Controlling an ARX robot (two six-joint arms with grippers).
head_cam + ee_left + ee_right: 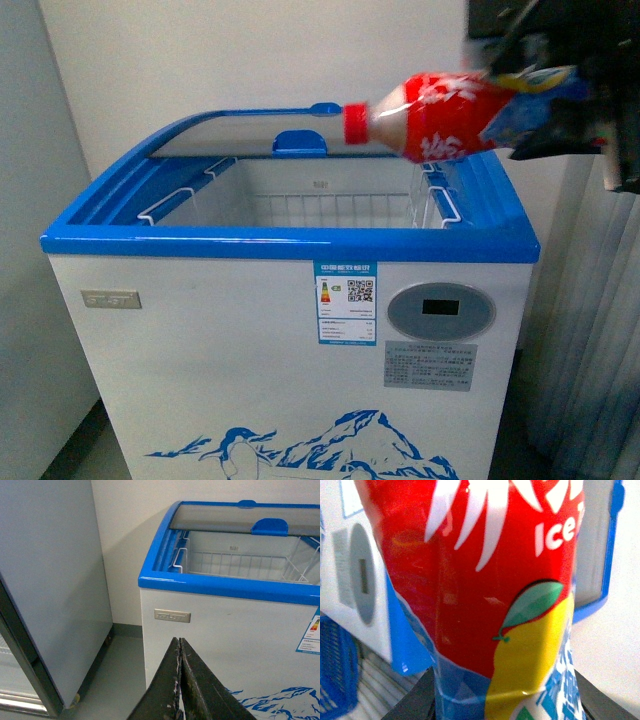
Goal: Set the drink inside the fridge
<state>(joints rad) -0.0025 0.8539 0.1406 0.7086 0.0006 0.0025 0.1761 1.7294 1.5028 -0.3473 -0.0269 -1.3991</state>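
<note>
Front view: right fingers (560, 146) pinch the drink (440, 118) sideways over the fridge (290, 245), left fingers (161, 690) are pressed together; centre it above the basket (330, 211) before lowering.

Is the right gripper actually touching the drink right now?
Touching. Front view shows the drink held sideways in mid-air by the right gripper; the right wrist view shows its dark fingers on both sides of it.

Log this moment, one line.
right hand: shut on drink | drink: sideways above open fridge | left hand: shut, empty
</note>
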